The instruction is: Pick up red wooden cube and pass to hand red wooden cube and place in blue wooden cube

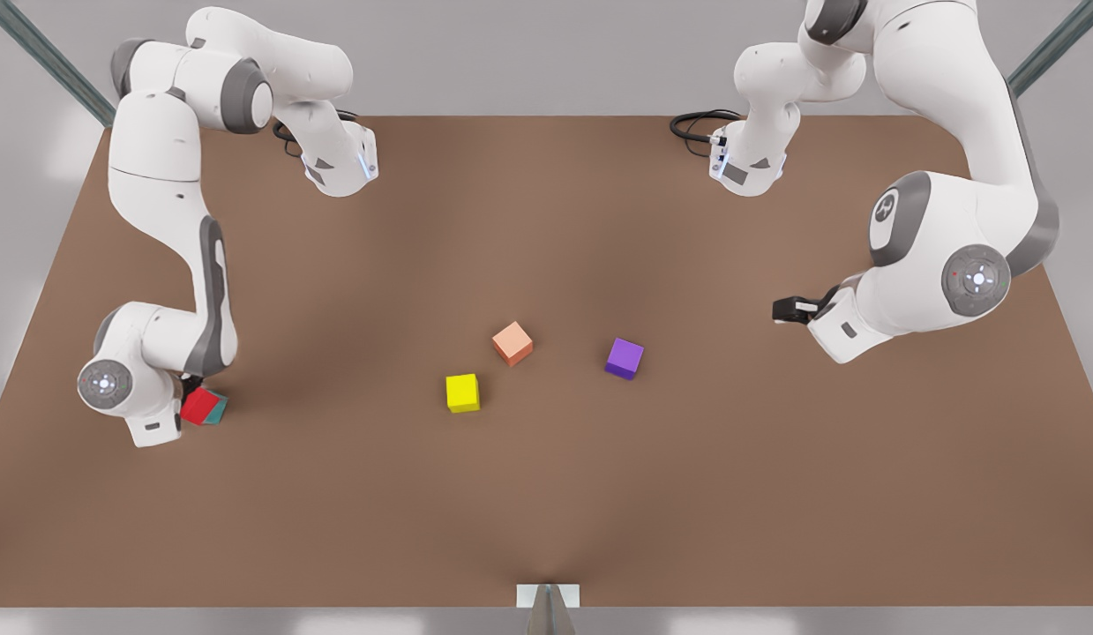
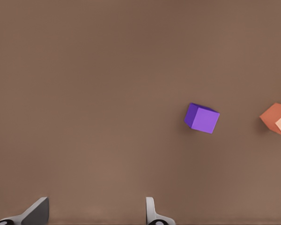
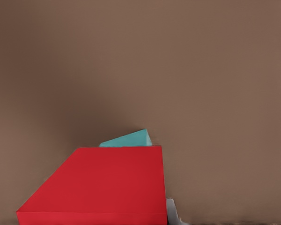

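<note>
Yellow matte cube [image 1: 462, 392], nearest the camera, loose on the brown worktop [image 1: 546, 511]. At the front view's left, right gripper [image 1: 191, 401] clamped on the small red wooden cube [image 1: 198, 407], held just over the teal-blue wooden cube [image 1: 217, 411], apparently for placing. Midfield: salmon-orange cube [image 1: 512, 343], purple cube [image 1: 625, 358]. At the front view's right, left gripper [image 1: 789, 309] waits, fingers apart, empty.

red wooden cube [image 3: 98, 183]: matte | table [image 1: 546, 494]: matte brown | arms: glossy white plastic
</note>
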### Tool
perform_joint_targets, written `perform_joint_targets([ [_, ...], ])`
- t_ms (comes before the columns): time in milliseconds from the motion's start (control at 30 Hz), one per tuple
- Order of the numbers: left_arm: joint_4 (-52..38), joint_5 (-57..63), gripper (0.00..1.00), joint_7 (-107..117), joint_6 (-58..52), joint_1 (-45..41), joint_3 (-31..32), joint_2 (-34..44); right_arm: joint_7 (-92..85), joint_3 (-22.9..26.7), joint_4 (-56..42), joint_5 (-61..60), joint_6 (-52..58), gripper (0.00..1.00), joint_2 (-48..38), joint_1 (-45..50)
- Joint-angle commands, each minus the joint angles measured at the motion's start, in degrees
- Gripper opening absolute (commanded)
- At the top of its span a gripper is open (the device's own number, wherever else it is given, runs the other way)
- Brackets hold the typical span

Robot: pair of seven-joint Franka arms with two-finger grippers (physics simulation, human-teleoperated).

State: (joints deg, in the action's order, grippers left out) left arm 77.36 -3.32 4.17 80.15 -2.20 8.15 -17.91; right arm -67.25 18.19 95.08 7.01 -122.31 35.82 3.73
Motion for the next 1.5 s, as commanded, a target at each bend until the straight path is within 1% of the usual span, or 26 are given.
perform_joint_targets([
  [0,-0.01,-0.11,1.00,0.49,-0.78,0.00,0.02,0.07,21.20,0.53,0.63,1.16,-1.97,0.41,-0.13,-0.04],
  [367,-0.01,-0.02,1.00,0.57,-0.87,-0.18,0.11,-0.11,20.40,0.89,1.42,1.08,-1.71,0.41,1.18,-1.45],
  [400,-0.01,0.06,1.00,0.57,-0.87,-0.18,0.11,-0.37,20.49,0.89,1.42,0.99,-1.18,0.43,1.18,-1.45],
  [467,-0.01,0.07,1.00,0.57,-0.87,-0.26,0.11,-0.37,21.46,0.80,1.42,0.99,-0.74,1.00,1.18,-1.18],
  [1033,-0.01,0.07,1.00,0.57,-0.96,-0.44,0.11,-0.29,21.46,0.10,-0.07,0.37,1.02,1.00,1.27,-0.13],
  [1200,-0.01,0.06,1.00,0.66,-1.13,-0.44,0.11,-0.29,21.28,0.10,-2.88,0.37,6.03,1.00,0.83,0.75],
  [1267,-0.01,0.07,1.00,0.66,-2.01,-0.44,0.11,-0.29,21.28,0.10,-5.08,0.02,10.77,1.00,-0.49,1.89],
  [1300,-0.01,0.07,1.00,0.66,-2.10,-0.44,0.11,-0.29,21.37,0.10,-7.98,-1.73,13.76,1.00,-0.75,1.98],
  [1367,-0.01,0.07,1.00,0.66,-2.01,-0.53,0.20,-0.29,21.63,0.10,-9.56,-8.85,14.47,1.00,-2.51,1.98],
  [1400,-0.01,0.07,1.00,0.66,-2.01,-0.53,0.20,-0.29,21.72,0.10,-12.02,-12.45,14.47,1.00,-2.51,2.07],
  [1433,-0.01,0.07,1.00,0.66,-2.01,-0.53,0.11,-0.29,26.63,0.10,-14.74,-15.97,14.47,1.00,-2.51,4.00],
  [1467,-0.01,0.07,1.00,0.66,-2.01,-0.70,0.11,-0.29,37.85,0.10,-16.06,-16.41,14.47,1.00,-3.12,6.80],
])
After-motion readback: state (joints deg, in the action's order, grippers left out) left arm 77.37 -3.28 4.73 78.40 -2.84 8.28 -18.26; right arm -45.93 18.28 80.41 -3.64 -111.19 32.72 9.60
